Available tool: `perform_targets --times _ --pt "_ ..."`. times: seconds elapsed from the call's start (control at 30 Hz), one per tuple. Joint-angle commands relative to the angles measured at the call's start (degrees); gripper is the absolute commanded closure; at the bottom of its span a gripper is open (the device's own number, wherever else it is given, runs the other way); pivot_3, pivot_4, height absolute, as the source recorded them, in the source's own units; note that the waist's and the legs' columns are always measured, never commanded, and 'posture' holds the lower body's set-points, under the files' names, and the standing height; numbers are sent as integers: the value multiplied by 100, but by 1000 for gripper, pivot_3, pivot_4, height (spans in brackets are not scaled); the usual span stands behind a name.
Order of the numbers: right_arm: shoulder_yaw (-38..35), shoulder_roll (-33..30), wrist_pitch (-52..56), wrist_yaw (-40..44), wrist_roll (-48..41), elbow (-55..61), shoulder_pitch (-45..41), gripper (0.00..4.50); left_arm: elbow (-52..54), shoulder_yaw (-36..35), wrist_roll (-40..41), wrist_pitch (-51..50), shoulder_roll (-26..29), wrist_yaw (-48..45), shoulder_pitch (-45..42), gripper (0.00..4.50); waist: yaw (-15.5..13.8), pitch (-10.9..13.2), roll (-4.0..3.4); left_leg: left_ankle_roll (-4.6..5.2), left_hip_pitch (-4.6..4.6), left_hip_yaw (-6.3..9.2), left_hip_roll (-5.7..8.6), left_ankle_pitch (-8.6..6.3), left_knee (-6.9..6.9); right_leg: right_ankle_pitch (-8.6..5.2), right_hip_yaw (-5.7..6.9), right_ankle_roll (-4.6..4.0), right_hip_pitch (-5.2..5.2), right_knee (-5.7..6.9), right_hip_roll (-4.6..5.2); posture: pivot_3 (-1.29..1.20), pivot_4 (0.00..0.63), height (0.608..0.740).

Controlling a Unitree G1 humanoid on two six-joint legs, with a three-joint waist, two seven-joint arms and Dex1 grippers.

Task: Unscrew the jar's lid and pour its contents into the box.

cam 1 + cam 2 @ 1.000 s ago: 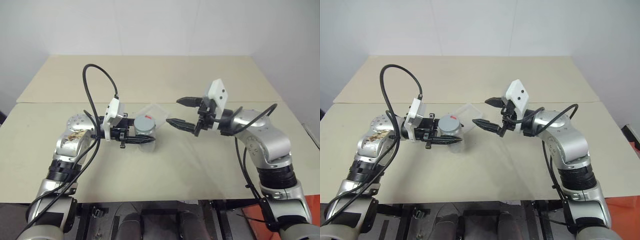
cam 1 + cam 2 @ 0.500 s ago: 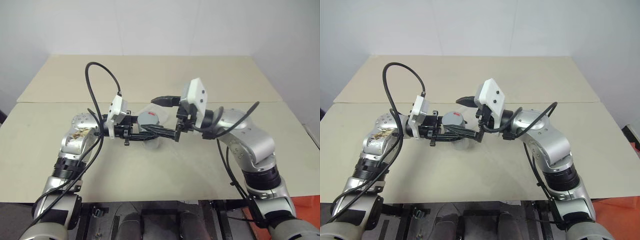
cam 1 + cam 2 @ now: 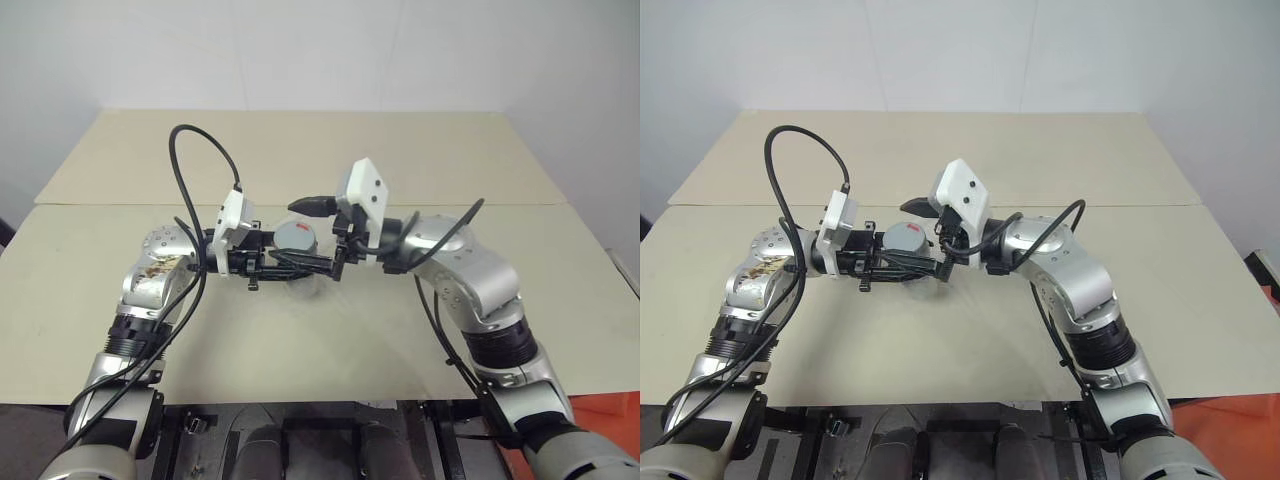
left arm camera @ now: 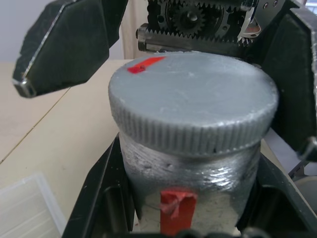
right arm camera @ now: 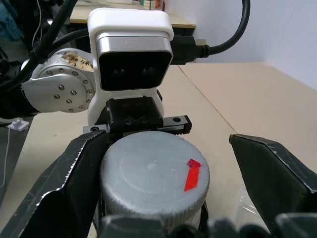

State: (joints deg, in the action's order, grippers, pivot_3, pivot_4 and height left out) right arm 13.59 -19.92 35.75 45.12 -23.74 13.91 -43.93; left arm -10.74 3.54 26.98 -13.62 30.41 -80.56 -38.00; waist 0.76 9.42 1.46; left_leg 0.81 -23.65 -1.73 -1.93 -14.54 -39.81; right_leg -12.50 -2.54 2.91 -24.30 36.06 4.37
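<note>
You see a grey lid with ribbed edge and 1 small red mark, on a jar whose silvery-grey wall carries a red stripe. Both tools, left and right, have black fingers under white camera housings. The counter is pale beige and the box clear.

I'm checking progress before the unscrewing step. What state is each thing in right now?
jar: upright, clamped in the left gripper, held above the table.
lid: on the jar, not yet off.
left gripper: shut on the jar.
right gripper: open, fingers on either side of the lid, not closed on it.
box: on the table, open-topped; whether anything is in it cannot be told.
</note>
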Motion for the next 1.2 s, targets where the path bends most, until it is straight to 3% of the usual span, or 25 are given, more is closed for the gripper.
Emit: perform_targets --times 0.03,1.2 --pt "-187 -78 -134 11 45 28 -113 42 224 -82 89 33 53 -69 -65 2442 1 0 0 0 0 0 0 0 0 0 0 0 0 0 0 0 150 740" --pt "-1071 -1044 -143 321 -533 638 532 42 128 -150 34 63 212 -181 -78 2442 -5 0 0 0 -1 0 0 0 0 0 -1 0 0 -8 0 0 150 740"
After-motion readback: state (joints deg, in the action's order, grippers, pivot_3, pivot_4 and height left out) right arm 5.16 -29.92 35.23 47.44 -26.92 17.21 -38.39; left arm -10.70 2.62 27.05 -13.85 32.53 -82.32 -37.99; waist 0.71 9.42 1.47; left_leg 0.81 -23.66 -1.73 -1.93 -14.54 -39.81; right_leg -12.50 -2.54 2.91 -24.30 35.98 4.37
